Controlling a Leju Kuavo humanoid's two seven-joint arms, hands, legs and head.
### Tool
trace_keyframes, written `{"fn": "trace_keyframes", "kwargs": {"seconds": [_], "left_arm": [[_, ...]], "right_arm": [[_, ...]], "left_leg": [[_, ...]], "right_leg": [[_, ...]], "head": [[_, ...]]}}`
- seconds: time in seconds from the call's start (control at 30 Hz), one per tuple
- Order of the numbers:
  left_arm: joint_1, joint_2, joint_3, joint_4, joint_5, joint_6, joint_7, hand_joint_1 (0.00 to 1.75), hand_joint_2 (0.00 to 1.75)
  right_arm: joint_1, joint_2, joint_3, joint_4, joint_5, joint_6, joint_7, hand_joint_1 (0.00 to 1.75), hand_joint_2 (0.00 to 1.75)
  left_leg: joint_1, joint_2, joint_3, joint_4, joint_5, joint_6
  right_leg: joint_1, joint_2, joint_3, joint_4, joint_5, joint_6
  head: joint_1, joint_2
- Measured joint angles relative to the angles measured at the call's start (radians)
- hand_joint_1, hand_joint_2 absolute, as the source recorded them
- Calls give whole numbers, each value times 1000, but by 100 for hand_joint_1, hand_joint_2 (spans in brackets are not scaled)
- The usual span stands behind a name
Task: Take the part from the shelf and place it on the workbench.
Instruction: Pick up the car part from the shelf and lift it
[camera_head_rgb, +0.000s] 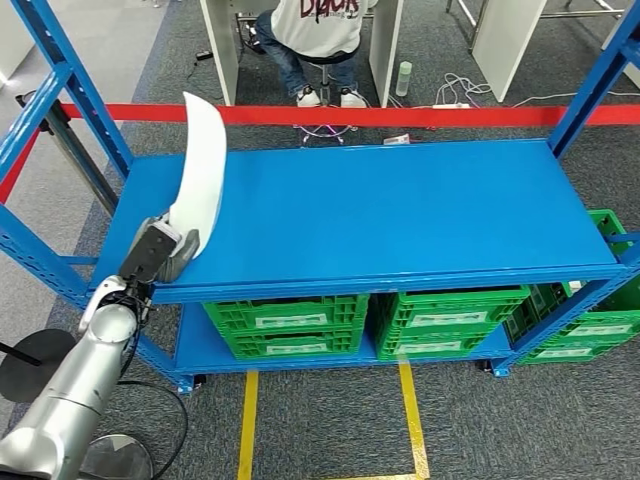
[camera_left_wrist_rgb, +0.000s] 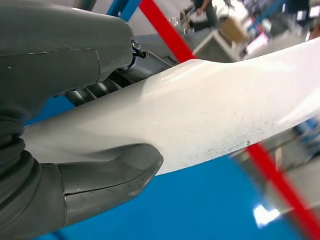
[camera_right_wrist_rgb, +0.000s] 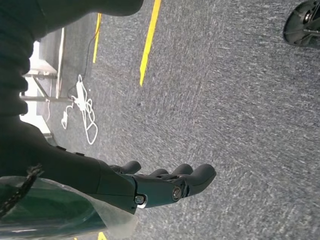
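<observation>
Left hand (camera_head_rgb: 160, 252) grips white curved part (camera_head_rgb: 201, 172) by lower end, at shelf (camera_head_rgb: 392, 215) left front corner. Part stands upright, long and top-heavy: keep grip firm, lift clear of blue upright before turning. Right hand (camera_right_wrist_rgb: 166, 185) hangs empty, fingers extended.

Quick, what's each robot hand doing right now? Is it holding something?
Left hand: holding the white curved part at its lower end.
Right hand: open, holding nothing, fingers apart above the carpet.
</observation>
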Motion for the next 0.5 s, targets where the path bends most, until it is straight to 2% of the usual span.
{"fn": "trace_keyframes", "kwargs": {"seconds": [0.13, 0.37, 0.43, 0.5], "left_arm": [[24, -49, 11, -69, 9, 96, 11, 175, 175], [55, -100, 11, -142, 43, 194, 2, 175, 175], [75, -116, 5, -174, 107, 201, -22, 175, 175], [106, -128, -10, -226, 146, 206, -97, 175, 175]], "right_arm": [[0, 2, -10, 0, -3, -6, 8, 0, 175], [0, 6, -19, 0, -10, -10, 19, 0, 175], [0, 8, -24, 0, -11, -16, 21, 0, 175], [1, 9, -28, 0, -5, -17, 17, 0, 175]], "left_leg": [[0, 0, 0, 0, 0, 0], [0, 0, 0, 0, -1, 1], [0, 0, 0, 0, -1, 1], [0, 0, 0, 0, -1, 1]], "right_leg": [[0, 0, 0, 0, 0, 0], [0, 0, 0, 0, 0, 0], [0, -1, 0, 0, 0, 0], [0, 0, 0, 0, 0, 0]], "head": [[0, 0], [0, 0], [0, 0], [-1, 0]]}}
